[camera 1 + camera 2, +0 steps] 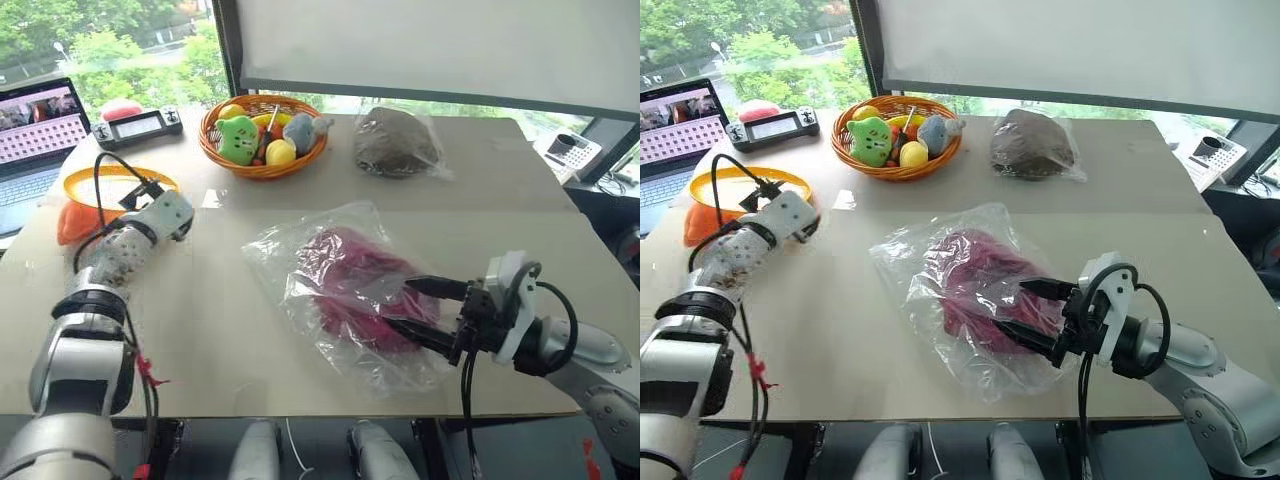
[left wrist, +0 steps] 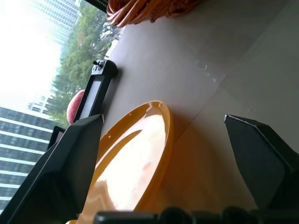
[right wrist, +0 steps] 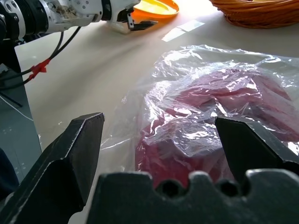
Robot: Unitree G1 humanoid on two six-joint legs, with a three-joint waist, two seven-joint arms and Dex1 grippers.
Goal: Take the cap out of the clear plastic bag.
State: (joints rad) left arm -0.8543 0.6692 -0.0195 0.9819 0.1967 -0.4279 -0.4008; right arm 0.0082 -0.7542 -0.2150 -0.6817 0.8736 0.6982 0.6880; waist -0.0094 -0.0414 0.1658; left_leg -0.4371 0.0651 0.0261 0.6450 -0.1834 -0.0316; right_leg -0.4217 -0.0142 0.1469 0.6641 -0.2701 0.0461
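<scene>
Right wrist view: my right gripper (image 3: 159, 140), jaws wide, faces the cap (image 3: 219, 121) inside the clear plastic bag (image 3: 187, 70) near the desk's (image 1: 220, 330) front edge; left gripper (image 2: 163, 154) open too. Slippery film, soft cap: pinch fabric.

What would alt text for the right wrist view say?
Two open black fingers frame a dark red cap sealed inside a crinkled clear plastic bag on a tan table. Beyond it, the other arm's gripper sits by a yellow plate.

My table (image 1: 250, 330) carries the clear plastic bag (image 1: 345, 290), a fruit basket (image 1: 263, 135), a yellow plate (image 1: 118, 185), a laptop (image 1: 35, 130) and a bagged brown lump (image 1: 397, 142).
</scene>
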